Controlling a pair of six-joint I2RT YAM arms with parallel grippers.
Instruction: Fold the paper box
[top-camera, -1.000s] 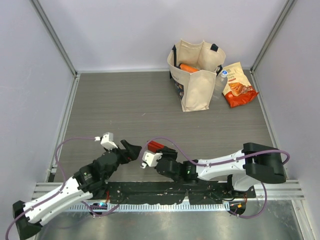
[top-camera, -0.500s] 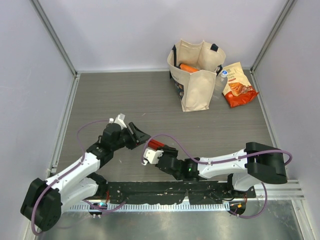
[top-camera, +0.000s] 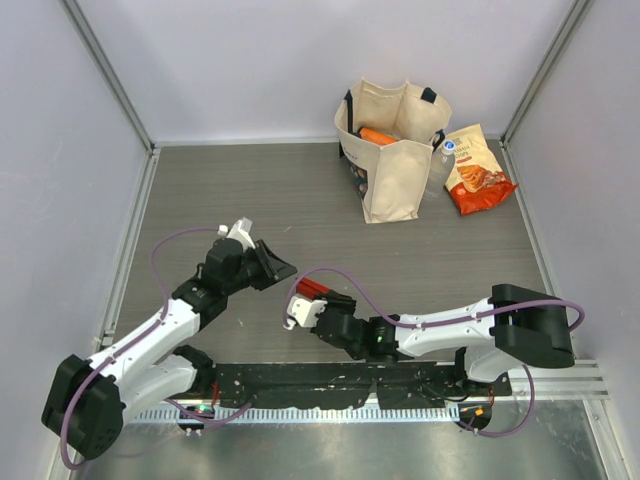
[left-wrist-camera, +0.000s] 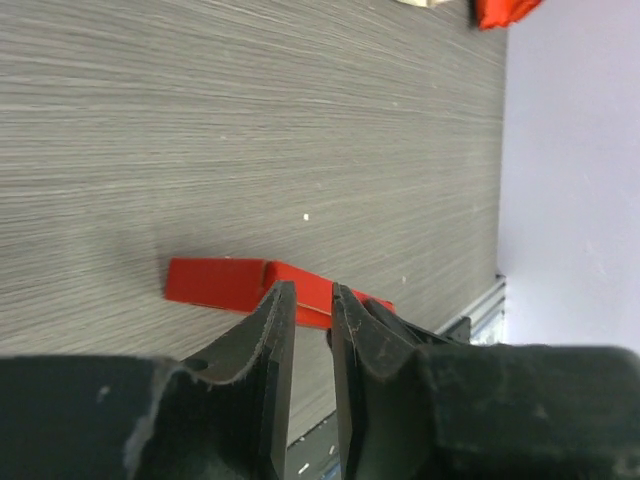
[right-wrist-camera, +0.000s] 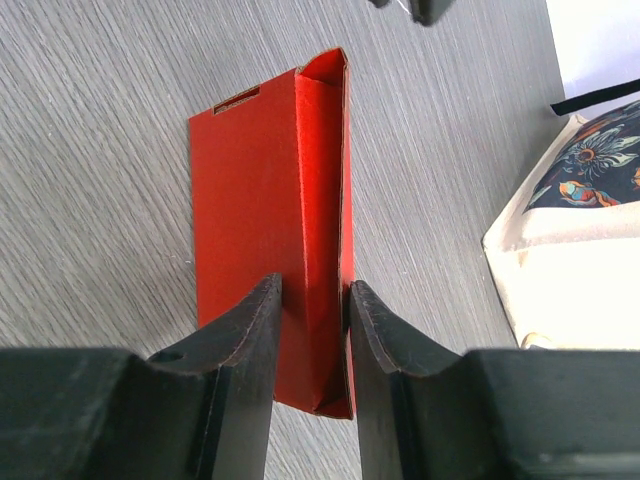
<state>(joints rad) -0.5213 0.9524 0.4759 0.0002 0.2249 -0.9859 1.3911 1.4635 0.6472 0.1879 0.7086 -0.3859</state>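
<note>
The paper box (top-camera: 311, 289) is bright red thin card, partly folded, low over the table near its front middle. My right gripper (top-camera: 304, 299) is shut on it. In the right wrist view its fingertips (right-wrist-camera: 266, 300) pinch a raised folded side of the paper box (right-wrist-camera: 250, 190), while the flat panel spreads to the left. My left gripper (top-camera: 281, 268) hovers just left of the box and does not touch it. In the left wrist view the left gripper (left-wrist-camera: 312, 292) shows a narrow gap with nothing in it, and the paper box (left-wrist-camera: 225, 283) lies beyond its tips.
A beige cloth tote bag (top-camera: 394, 160) stands at the back right with an orange item inside. An orange-red snack bag (top-camera: 478, 172) lies beside it near the right wall. The tote's corner (right-wrist-camera: 570, 250) shows in the right wrist view. Metal rails border the table.
The left arm has moved a little farther from the near edge and slightly right, still to the left of the box, and its jaws have narrowed from wide open. The right gripper has kept hold of the box.
</note>
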